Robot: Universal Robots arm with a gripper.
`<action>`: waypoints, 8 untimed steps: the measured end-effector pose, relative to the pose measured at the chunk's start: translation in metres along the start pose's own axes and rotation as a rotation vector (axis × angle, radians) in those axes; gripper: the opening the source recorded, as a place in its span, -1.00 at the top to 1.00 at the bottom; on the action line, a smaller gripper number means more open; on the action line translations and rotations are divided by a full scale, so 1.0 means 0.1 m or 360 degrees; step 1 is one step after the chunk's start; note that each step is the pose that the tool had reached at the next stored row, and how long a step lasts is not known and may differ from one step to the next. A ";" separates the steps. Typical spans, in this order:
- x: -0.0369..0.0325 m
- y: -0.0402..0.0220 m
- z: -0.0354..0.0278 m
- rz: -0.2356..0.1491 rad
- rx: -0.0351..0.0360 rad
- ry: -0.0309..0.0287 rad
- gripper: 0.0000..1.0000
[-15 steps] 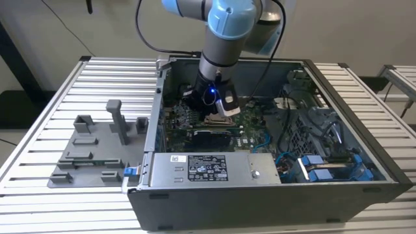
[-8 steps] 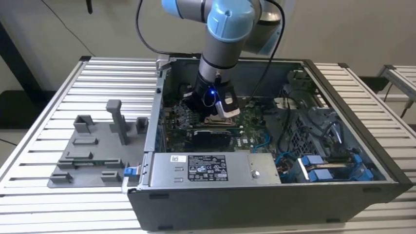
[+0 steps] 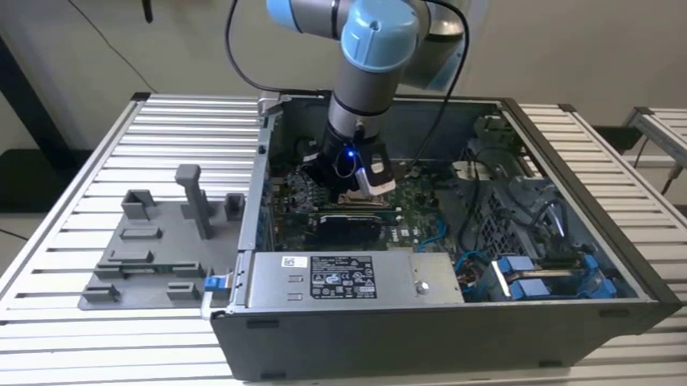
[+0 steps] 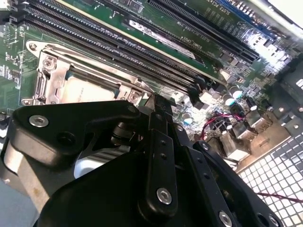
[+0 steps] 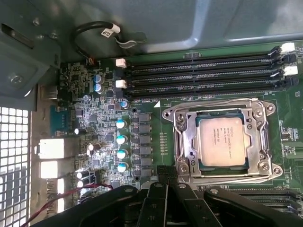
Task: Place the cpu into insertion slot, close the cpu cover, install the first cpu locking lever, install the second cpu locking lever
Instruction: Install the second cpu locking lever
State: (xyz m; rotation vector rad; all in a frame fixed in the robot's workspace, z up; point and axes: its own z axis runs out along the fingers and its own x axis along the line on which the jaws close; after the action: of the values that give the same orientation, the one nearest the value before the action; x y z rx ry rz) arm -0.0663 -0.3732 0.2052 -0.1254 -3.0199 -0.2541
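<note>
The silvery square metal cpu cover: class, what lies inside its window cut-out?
Inside the silvery square metal cpu cover sits the cpu, a flat square chip with a dull silver-tan top, seen in the first wrist view. The socket beneath the chip is hidden by it.

Slatted metal table (image 3: 96, 169), open computer case (image 3: 451, 322), grey fixture plate (image 3: 150, 257) beside it

Even room light outside, dim inside the case; wrist views lit from the arm.
Exterior view: soft, slightly blurred, the case interior (image 3: 429, 201) shadowed, blue glow on the arm. First wrist view: sharp, glare on the cpu cover (image 5: 184, 142), the perforated panel (image 5: 14, 156) blown white. Second wrist view: the gripper (image 4: 156, 184) dark and soft.
</note>
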 end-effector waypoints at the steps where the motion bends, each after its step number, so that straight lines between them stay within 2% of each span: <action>1: 0.000 0.002 0.006 0.0000 0.0000 -0.00014 0.79; 5: -0.002 0.011 0.031 -0.0001 -0.0002 -0.00075 0.79; 8: 0.002 0.010 0.034 -0.0001 -0.0001 -0.00079 0.79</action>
State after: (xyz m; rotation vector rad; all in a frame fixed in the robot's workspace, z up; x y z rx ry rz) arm -0.0668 -0.3716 0.2021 -0.1249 -3.0249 -0.2550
